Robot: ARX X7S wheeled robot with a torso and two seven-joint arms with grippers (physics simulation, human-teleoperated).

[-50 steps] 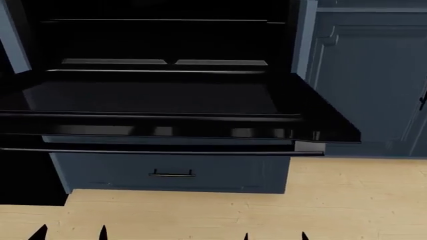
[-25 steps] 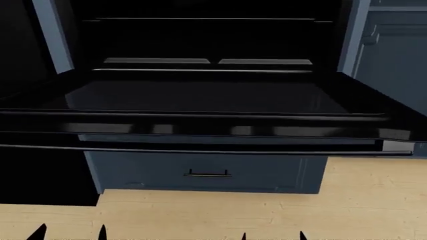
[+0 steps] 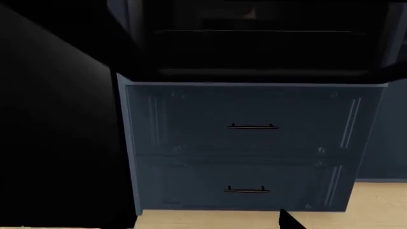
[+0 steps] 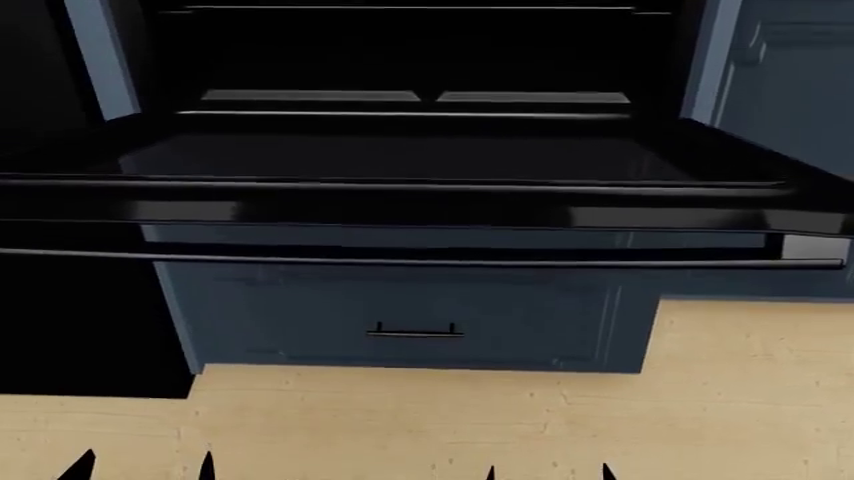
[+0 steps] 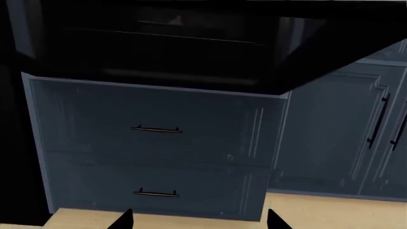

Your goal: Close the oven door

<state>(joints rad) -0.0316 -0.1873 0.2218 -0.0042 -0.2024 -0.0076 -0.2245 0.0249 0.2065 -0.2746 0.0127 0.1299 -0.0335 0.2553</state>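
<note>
Above the drawers [image 4: 414,320], oven door [image 4: 400,205] lying open, both claws apart

light: dim, flat sim render up by my head cam
glare: pale streaks on oven door [image 4: 400,205]
focus: sharp

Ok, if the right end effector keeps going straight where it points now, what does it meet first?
Probably the lower drawer front under the open oven door: the right end effector aims low at it, with its fingertips apart and only floor between. Depth is unclear, so treat that as a likely guess.
</note>
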